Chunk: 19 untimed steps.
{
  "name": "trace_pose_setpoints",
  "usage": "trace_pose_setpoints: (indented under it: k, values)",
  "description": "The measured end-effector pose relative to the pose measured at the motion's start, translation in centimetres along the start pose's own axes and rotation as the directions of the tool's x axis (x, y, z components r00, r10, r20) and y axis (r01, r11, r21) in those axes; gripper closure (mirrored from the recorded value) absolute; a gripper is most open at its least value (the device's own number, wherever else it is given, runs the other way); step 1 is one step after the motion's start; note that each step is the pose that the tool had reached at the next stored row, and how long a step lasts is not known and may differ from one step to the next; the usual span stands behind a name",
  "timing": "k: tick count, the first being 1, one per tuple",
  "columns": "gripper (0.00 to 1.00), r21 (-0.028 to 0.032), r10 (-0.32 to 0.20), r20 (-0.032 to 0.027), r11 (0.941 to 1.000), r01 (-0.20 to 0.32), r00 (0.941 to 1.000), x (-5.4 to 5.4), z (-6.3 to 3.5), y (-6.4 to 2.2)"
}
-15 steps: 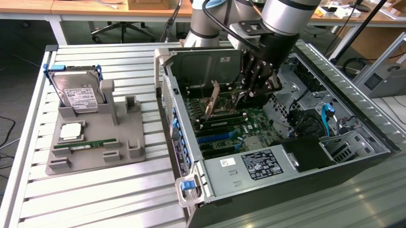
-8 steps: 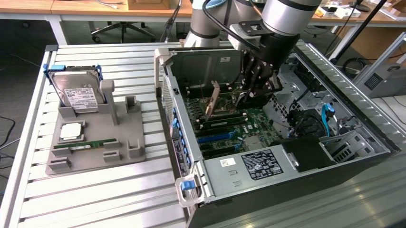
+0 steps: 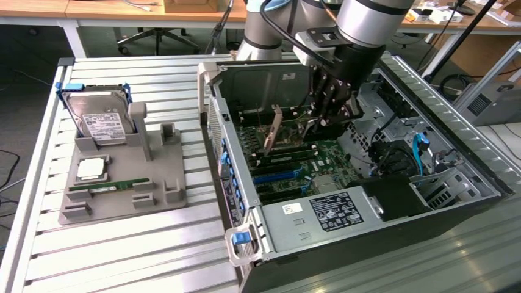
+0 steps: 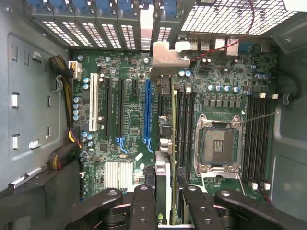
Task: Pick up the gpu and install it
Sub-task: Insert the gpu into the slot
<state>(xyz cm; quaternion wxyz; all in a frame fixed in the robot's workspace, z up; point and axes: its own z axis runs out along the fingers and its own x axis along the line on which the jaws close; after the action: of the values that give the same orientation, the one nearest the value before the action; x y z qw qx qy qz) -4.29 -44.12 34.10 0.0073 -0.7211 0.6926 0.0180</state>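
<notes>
The gripper (image 4: pixel 165 203) has its fingers (image 4: pixel 143 206) clamped on the gpu (image 4: pixel 165 134), held edge-on over the motherboard (image 4: pixel 129 96). Its silvery bracket (image 4: pixel 169 56) sits by the blue slot (image 4: pixel 147 112) inside the computer case (image 3: pixel 456 177).

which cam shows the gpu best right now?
The exterior view. There the gpu stands on edge inside the open PC case, held by the gripper above the motherboard, its flat side showing. The wrist view sees the gpu edge-on: a thin strip with its silvery bracket at one end.
</notes>
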Motion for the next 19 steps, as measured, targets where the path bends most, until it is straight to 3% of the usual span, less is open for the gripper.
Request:
trace_pose_setpoints:
  k: [19]
  values:
    - [0.73,0.0,0.0,0.0,1.0,0.0,1.0,0.4,0.07,0.02]
